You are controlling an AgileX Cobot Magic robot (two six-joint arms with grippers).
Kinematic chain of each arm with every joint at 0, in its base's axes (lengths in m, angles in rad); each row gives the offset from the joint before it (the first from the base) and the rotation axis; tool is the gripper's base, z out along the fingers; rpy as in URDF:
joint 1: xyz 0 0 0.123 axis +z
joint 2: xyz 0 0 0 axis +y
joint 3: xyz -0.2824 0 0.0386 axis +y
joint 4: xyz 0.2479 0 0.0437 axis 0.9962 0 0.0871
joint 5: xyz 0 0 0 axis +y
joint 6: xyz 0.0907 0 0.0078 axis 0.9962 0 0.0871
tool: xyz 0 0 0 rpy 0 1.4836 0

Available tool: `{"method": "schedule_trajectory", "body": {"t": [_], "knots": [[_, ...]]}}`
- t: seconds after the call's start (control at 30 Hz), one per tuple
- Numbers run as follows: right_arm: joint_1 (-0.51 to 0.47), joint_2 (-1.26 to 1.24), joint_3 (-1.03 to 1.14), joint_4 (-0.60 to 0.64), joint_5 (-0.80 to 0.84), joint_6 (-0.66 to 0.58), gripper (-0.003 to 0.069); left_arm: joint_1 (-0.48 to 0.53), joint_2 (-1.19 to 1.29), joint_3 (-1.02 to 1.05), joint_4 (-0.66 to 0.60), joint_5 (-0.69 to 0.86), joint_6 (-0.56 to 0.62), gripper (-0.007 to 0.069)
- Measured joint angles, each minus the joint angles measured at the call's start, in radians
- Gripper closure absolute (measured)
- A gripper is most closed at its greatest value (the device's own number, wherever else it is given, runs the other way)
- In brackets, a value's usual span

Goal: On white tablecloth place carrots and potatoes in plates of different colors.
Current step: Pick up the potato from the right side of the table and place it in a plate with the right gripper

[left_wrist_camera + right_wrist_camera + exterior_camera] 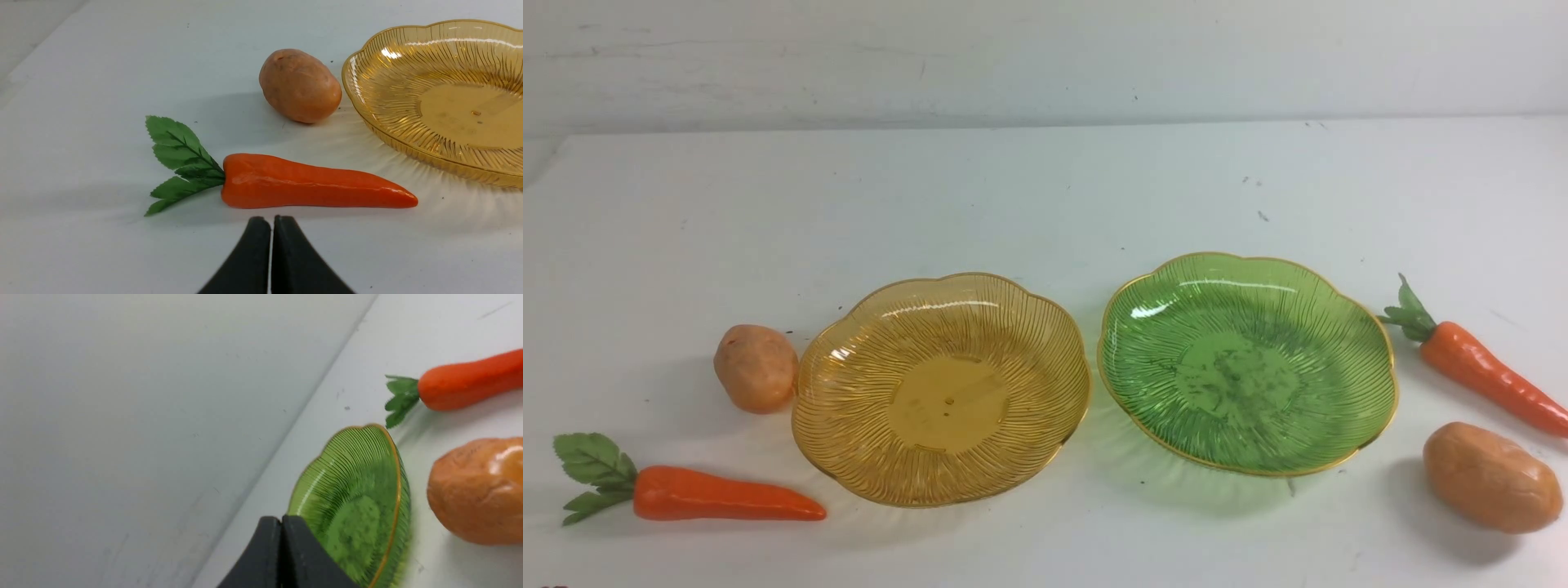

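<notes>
While both plates sit bare, all the veg is off them, so the sorting looks not yet begun. Biggest first: white tablecloth [1013, 196], smooth, few dark specks, under everything. Next the plates, about equal: yellow plate [947, 408] on the left of centre, green plate [1241, 376] just right of it. Thin ribbed plastic by the look; probably light, stiff, quick to skid if a rim gets bumped, maybe crackable. Leave them put, lower veg into the middle.

Carrots next. Left carrot [723, 494] lies near side of the yellow plate, leaves pointing left, tip toward the plate. Right carrot [1490, 376] is right of the green plate, leaves at its rim; can't tell if touching. Both glossy, likely light, firm and slippery; pinch across the thick part behind the leaves, not on the taper, where jaws could slide off. Leaves look soft, poor hold.

Potatoes are shorter, fatter. Left potato [757, 367] is right beside the yellow rim; contact unclear. Right potato [1492, 478] is nearer than the right carrot, apart from the green plate. Likely light, firm, prone to roll; grip across the narrow width, centred, jaws wide.

Grippers last: left gripper [272, 222] clenched, nothing in it, near the left carrot in its wrist view. Right gripper [282, 522] also clenched, empty.
</notes>
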State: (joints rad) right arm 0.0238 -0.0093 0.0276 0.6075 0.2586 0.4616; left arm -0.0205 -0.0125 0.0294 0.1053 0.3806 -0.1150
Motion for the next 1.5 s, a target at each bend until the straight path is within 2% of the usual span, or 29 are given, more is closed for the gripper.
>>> {"method": "schedule_trajectory", "body": {"t": [0.17, 0.23, 0.37, 0.47, 0.6, 0.73, 0.83, 0.9, 1.1, 1.27, 1.4, 1.5], "knots": [[0.000, 0.000, -0.011, 0.045, -0.077, -0.027, 0.0674, 0.000, 0.000, 0.000, 0.000, 0.000, 0.000, 0.0628], [0.000, 0.000, -0.057, 0.041, -0.089, -0.075, 0.0674, 0.000, 0.000, 0.000, 0.000, 0.000, 0.000, 0.0628], [0.000, 0.061, -0.265, -0.041, -0.087, -0.257, 0.0674, 0.000, 0.000, 0.000, 0.001, 0.000, 0.000, 0.0628], [0.000, 0.194, -0.427, -0.154, 0.022, -0.382, 0.0673, 0.000, 0.000, 0.000, 0.001, 0.000, 0.000, 0.0628], [0.000, 0.433, -0.617, -0.348, 0.306, -0.486, 0.0673, 0.000, 0.000, 0.000, 0.001, 0.000, 0.000, 0.0628], [0.000, 0.636, -0.693, -0.503, 0.516, -0.490, 0.0673, 0.000, 0.000, 0.000, 0.001, 0.000, 0.000, 0.0628], [0.000, 0.889, -0.738, -0.627, 0.688, -0.392, 0.0672, 0.000, 0.000, 0.000, 0.001, 0.000, 0.000, 0.0628], [0.000, 1.012, -0.764, -0.667, 0.732, -0.346, 0.0671, 0.000, 0.000, 0.000, 0.001, 0.000, 0.000, 0.0628], [0.000, 1.263, -0.873, -0.678, 0.745, -0.335, 0.0671, 0.000, 0.000, 0.000, 0.001, 0.000, 0.000, 0.0628], [0.000, 1.372, -0.976, -0.675, 0.787, -0.423, 0.0663, 0.000, 0.000, 0.000, 0.001, 0.000, 0.000, 0.0628], [0.000, 1.482, -1.070, -0.619, 0.855, -0.479, 0.0568, 0.000, 0.000, 0.000, 0.001, 0.000, 0.000, 0.0628], [0.000, 1.571, -1.115, -0.568, 0.877, -0.547, 0.0402, 0.000, 0.000, 0.000, 0.001, 0.000, 0.000, 0.0628]]}}
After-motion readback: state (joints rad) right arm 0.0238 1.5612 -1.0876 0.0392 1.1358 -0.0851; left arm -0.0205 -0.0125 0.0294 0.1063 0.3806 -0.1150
